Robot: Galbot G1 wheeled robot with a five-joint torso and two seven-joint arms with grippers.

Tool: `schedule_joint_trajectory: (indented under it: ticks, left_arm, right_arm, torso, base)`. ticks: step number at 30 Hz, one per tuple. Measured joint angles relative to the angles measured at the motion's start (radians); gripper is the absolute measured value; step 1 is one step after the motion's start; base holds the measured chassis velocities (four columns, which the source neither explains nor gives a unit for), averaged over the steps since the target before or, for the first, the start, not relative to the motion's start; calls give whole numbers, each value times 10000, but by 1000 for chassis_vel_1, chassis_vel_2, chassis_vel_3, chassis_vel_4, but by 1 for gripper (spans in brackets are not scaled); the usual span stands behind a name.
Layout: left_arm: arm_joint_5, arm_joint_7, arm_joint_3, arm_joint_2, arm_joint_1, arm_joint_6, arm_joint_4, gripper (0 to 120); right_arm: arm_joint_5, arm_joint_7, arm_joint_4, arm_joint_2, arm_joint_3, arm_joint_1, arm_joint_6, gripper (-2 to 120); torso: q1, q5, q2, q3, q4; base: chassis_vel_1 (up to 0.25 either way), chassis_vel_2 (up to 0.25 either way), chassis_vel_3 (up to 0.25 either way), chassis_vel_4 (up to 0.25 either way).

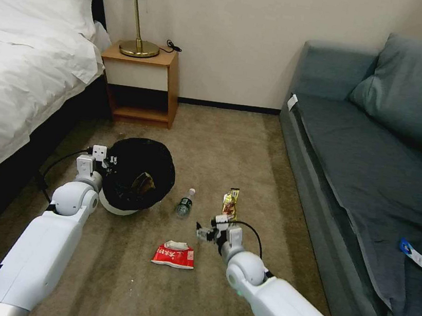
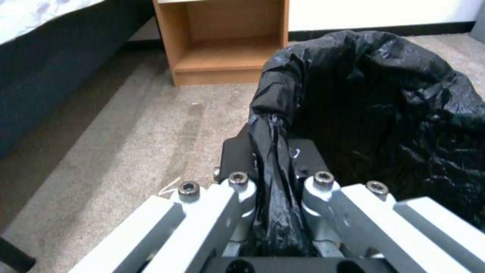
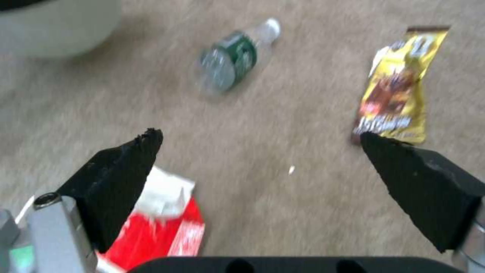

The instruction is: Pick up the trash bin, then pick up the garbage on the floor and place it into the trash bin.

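Head view shows me the big things first. I use the trash bin (image 1: 135, 179) as my marker for every place. It is round and white with a shiny black bag (image 1: 140, 161) in it, and it tips toward me on the carpet (image 1: 223, 144). Something yellow-brown lies inside the bag.

The white bed (image 1: 21, 65) is to the left of the bin. The grey sofa (image 1: 371, 163) is far off to the right of the bin. The wooden nightstand (image 1: 142, 87) stands behind the bin, by the wall, with a gold lamp (image 1: 136, 13) on top.

My left gripper (image 1: 106, 159) is at the bin's left rim. In the left wrist view its fingers (image 2: 237, 151) are squeezed tight on a bunched fold of the black bag at the rim.

My right gripper (image 1: 208, 228) hangs over the carpet to the right of the bin, nearer to me. In the right wrist view its two black fingers (image 3: 121, 167) are spread wide, with nothing between them.

Now the small things. The red-and-white wrapper (image 1: 174, 254) lies on the carpet right of the bin and closest to me. The clear bottle (image 1: 185, 202) lies just to the right of the bin. The yellow snack packet (image 1: 230, 203) lies farther right of the bin, past the bottle, just beyond my right gripper.
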Motion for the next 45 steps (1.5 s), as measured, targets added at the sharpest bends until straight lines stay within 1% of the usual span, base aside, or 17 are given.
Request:
schedule_joint_trajectory:
  ticks: [13, 15, 17, 19, 22, 24, 26, 27, 28, 32, 34, 35, 37, 40, 42, 43, 45]
  left_arm:
    - [113, -17, -70, -76, 46, 0, 46, 6]
    - [102, -16, -89, -20, 84, 0, 30, 6]
    - [100, -14, -106, -1, 102, 0, 23, 6]
    - [80, -12, -142, 52, 167, 0, -5, 6]
    - [68, -9, -142, 88, 181, 0, -9, 6]
    - [45, -9, -56, 118, 112, 2, 27, 6]
    - [35, -7, -5, 117, 68, 3, 56, 6]
    - [24, 2, 102, 96, -1, 4, 103, 6]
    - [23, 15, 139, 85, -2, 4, 115, 6]
    - [28, 36, 158, 57, 36, 0, 142, 6]
    - [68, 41, 121, 22, 96, -27, 187, 6]
    - [68, 41, 121, 22, 96, -27, 187, 6]
    - [122, 55, 52, 4, 148, -72, 248, 6]
    - [136, 70, 25, 1, 155, -88, 279, 6]
    - [192, 115, -12, -25, 152, -133, 391, 6]
    - [192, 115, -12, -25, 152, -133, 391, 6]
    - [243, 146, -25, -82, 118, -159, 503, 6]
  right_arm:
    - [-383, -1300, -562, 350, -389, -200, 326, 100]
    - [-426, -1838, -740, 364, -584, -98, 347, 100]
    - [-442, -2020, -823, 371, -654, -49, 368, 100]
    - [-526, -2582, -1058, 406, -803, 70, 468, 100]
    - [-576, -2873, -1178, 429, -877, 134, 508, 100]
    - [-751, -3427, -1501, 493, -914, 201, 711, 100]
    - [-829, -3608, -1632, 522, -886, 207, 800, 100]
    - [-949, -3979, -1967, 602, -814, 266, 970, 100]
    - [-1007, -4226, -2220, 671, -772, 346, 1092, 100]
    - [-1184, -4700, -2913, 836, -721, 613, 1419, 100]
    - [-1417, -5084, -3625, 1055, -685, 850, 1872, 100]
    - [-1417, -5084, -3625, 1055, -685, 850, 1872, 100]
    - [-1734, -5564, -4467, 1358, -616, 1119, 2392, 100]
    - [-1814, -5673, -4719, 1451, -604, 1200, 2513, 100]
    - [-2035, -5936, -5412, 1684, -556, 1392, 2802, 100]
    - [-2035, -5936, -5412, 1684, -556, 1392, 2802, 100]
    - [-2282, -6314, -5999, 1868, -427, 1555, 3051, 100]
  torso:
    - [0, 1, 0, 0, -1]
    - [0, 1, 0, 0, -1]
    - [0, 1, 0, 0, -1]
    - [0, 0, 0, 0, -1]
    - [0, 0, 0, 0, 0]
    - [0, 1, 0, 0, 4]
    - [0, 2, 0, 1, 2]
    - [0, 1, 0, 1, -7]
    - [0, 1, 0, 0, -9]
    - [0, 1, 0, 1, -1]
    - [0, 0, 0, 1, 0]
    - [0, 0, 0, 1, 0]
    - [1, 0, 0, 2, 2]
    - [0, 1, 0, 2, 2]
    - [0, 1, 0, 2, -1]
    - [0, 1, 0, 2, -1]
    - [0, 0, 0, 2, -1]
  base:
    - [0, 0, 0, 0]
    - [0, 0, 0, 0]
    - [0, 0, 0, 0]
    - [0, 0, 0, 0]
    - [0, 0, 0, 0]
    - [0, 0, 0, 0]
    - [0, 0, 0, 0]
    - [0, 0, 0, 0]
    - [0, 0, 0, 0]
    - [0, 0, 0, 0]
    - [0, 0, 0, 0]
    - [0, 0, 0, 0]
    - [0, 0, 0, 0]
    - [0, 0, 0, 0]
    - [0, 0, 0, 0]
    - [0, 0, 0, 0]
    - [0, 0, 0, 0]
